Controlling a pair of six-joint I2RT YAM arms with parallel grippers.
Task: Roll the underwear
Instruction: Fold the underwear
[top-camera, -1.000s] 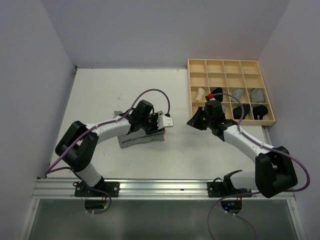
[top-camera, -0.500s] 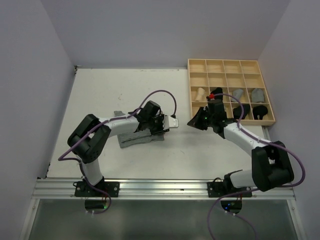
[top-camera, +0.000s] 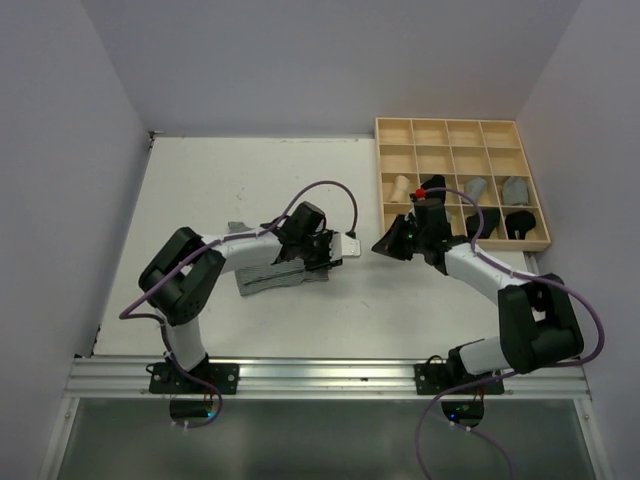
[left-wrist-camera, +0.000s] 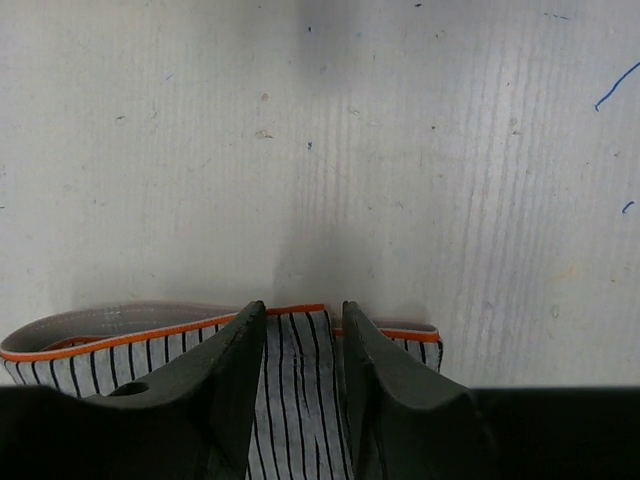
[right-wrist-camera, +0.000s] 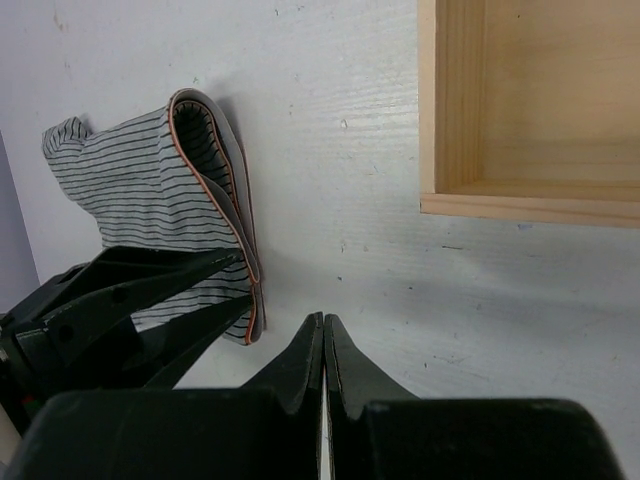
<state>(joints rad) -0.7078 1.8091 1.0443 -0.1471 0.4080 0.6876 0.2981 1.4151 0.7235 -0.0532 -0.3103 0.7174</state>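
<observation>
Your biggest risk is the whole fold coming undone. The underwear (top-camera: 285, 272), a striped piece with orange trim, lies folded flat at the centre of the overhead view with loose layers stacked at its edge, and dragging it could slide them apart. Next, the grip is doubtful: your left hand (left-wrist-camera: 300, 322) lies on the cloth, fingers part-closed with a strip of stripes between them. I cannot tell whether they pinch it, so a roll may start with only the top layer. A smaller risk is your right hand (right-wrist-camera: 323, 335), closed and empty, which hovers near the fold and could snag it. The room is pale lilac walls (top-camera: 330, 60) around a white table (top-camera: 200, 190), scuffed, with small blue pen marks (left-wrist-camera: 615, 88). The wooden tray (right-wrist-camera: 442, 100) fills the upper right of the right wrist view.
</observation>
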